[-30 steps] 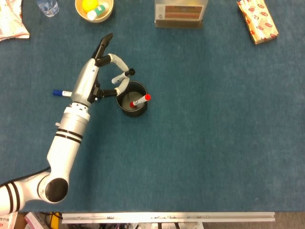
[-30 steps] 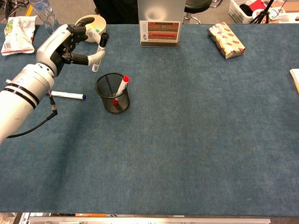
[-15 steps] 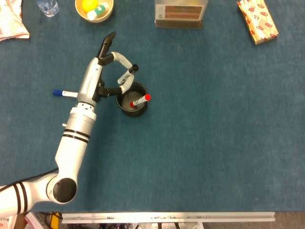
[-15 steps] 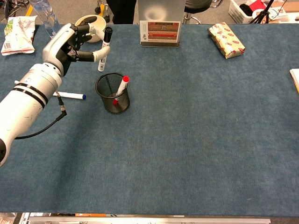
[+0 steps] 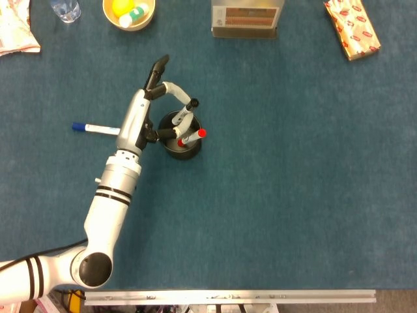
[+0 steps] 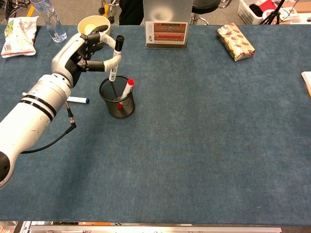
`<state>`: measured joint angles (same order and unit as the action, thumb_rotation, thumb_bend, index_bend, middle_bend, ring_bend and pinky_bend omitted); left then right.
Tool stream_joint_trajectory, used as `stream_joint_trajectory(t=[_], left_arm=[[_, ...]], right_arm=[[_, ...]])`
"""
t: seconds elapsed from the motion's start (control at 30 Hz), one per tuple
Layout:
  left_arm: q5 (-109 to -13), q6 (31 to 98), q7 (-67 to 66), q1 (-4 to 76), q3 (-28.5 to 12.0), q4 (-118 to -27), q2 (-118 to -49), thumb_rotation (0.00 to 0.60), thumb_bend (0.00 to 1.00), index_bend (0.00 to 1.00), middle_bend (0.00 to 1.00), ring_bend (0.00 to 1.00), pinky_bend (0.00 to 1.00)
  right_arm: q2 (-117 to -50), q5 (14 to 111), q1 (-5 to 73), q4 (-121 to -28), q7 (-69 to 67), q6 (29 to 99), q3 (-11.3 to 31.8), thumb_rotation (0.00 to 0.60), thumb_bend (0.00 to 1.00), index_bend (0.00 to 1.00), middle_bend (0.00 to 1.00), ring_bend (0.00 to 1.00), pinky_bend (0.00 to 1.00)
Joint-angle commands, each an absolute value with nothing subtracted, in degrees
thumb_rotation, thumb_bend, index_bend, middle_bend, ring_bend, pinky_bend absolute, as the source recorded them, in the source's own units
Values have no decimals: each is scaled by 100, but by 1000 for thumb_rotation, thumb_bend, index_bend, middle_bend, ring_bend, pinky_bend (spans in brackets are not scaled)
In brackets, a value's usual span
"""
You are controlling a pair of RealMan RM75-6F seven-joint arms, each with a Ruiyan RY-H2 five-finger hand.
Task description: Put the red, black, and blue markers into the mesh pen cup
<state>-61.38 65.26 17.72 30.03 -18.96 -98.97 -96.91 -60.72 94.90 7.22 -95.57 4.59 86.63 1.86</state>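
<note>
While over mesh pen cup: black marker (seemingly unentered, chest view).

**Chest view: black marker held over the mesh pen cup**

The left hand grips the black marker between fingers and thumb. The marker stands nearly upright, cap end up, with its lower end directly above the rim of the mesh pen cup; whether that end has entered the cup cannot be determined. The red marker stands inside the cup, leaning right, with its red cap above the rim. The blue marker lies flat on the blue table covering, left of the cup, partly hidden behind the left forearm. The right hand does not appear in this view.
</note>
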Motion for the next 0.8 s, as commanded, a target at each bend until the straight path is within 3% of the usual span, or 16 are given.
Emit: stream_joint_trajectory(t=[0.03,0.53,0.67,0.8], left_arm=[[-6155,6496,1791,2999,-1868,-9900,-9714,600,358,607,0,0,13],[-6215,6316,2069,2912,-1769,-9828,-9759,600,358,597,0,0,15],[-6335,6211,2258,2883,-1730,-9768,-9694,600,358,431,0,0,15],[-6390,6095,2396,2870,-1704,-9725,-9622,600,358,195,0,0,14]], right_arm=[[-6072,9489,721,-9556,456,8664,186,600,0,143,175,126,301],[-6058,9494,699,-9554,439,8686,180,600,0,144,175,126,301],[-6058,9494,698,-9552,440,8685,180,600,0,144,175,126,301],[-6060,9488,698,-9550,442,8677,179,600,0,144,175,126,301]])
